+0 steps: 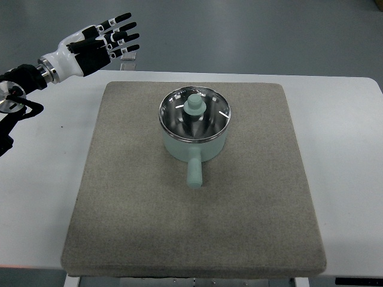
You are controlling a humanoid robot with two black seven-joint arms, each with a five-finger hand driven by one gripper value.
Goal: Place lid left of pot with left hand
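Note:
A mint-green pot stands on the grey mat, its handle pointing toward the near edge. A glass lid with a steel rim and a mint-green knob rests on top of the pot. My left hand hovers at the upper left, above the table's far edge and well apart from the pot. Its black-and-white fingers are spread and hold nothing. The right arm does not show.
The mat lies on a white table. Bare mat stretches to the left of the pot and in front of it. Beyond the table's far edge is grey floor.

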